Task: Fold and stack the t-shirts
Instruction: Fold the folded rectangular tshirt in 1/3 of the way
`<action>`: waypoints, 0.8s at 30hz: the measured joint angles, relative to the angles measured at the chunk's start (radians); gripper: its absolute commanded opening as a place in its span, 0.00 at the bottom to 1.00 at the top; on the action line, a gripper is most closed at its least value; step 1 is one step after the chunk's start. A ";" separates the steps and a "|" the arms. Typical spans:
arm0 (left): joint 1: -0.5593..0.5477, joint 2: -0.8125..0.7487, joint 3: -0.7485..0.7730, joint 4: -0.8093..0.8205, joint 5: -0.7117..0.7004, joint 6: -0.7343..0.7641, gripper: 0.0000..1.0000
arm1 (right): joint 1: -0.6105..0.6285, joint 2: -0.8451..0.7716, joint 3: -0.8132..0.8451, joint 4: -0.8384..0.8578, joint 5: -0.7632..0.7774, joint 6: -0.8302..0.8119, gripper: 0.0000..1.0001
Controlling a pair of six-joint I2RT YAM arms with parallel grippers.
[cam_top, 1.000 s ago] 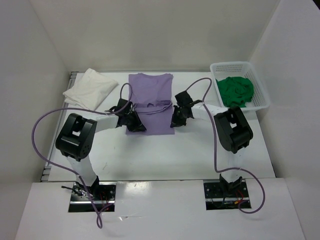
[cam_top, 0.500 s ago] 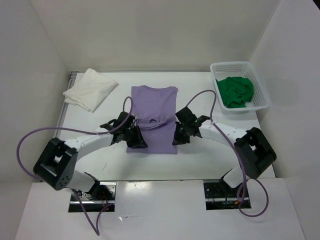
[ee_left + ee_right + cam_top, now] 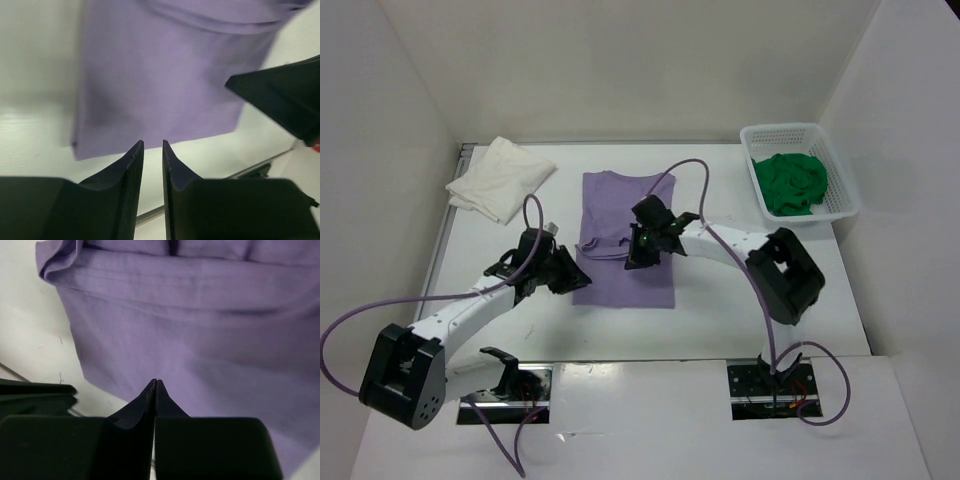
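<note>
The left fingers stand a narrow gap apart with nothing between them, just off the near-left corner of the lavender t-shirt. 1 second ago they were at its left edge, farther up, so I judge they have let go and backed away. The right fingers are pressed together with no cloth visibly caught. They have swung in from the right edge and now hang over the shirt's middle, with a folded band just beyond them. The shirt has been drawn nearer the arms; a cross fold looks due next. The shirt's right half lies right of the right fingers. Far beyond the left fingers rests the folded white t-shirt. Far right of the right fingers, the green t-shirt sits bunched in the basket.
</note>
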 measured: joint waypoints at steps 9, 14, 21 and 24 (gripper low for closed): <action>0.032 0.210 -0.038 0.073 0.010 0.027 0.28 | 0.034 0.208 0.138 0.037 0.032 -0.021 0.00; 0.035 0.256 -0.043 0.114 0.039 0.032 0.28 | 0.049 0.233 0.153 0.050 0.067 -0.029 0.00; 0.035 0.255 -0.045 0.117 0.042 0.054 0.28 | 0.062 0.306 0.259 0.076 0.236 -0.036 0.00; 0.035 0.246 -0.045 0.106 0.037 0.056 0.28 | 0.052 0.350 0.333 0.097 0.337 -0.038 0.00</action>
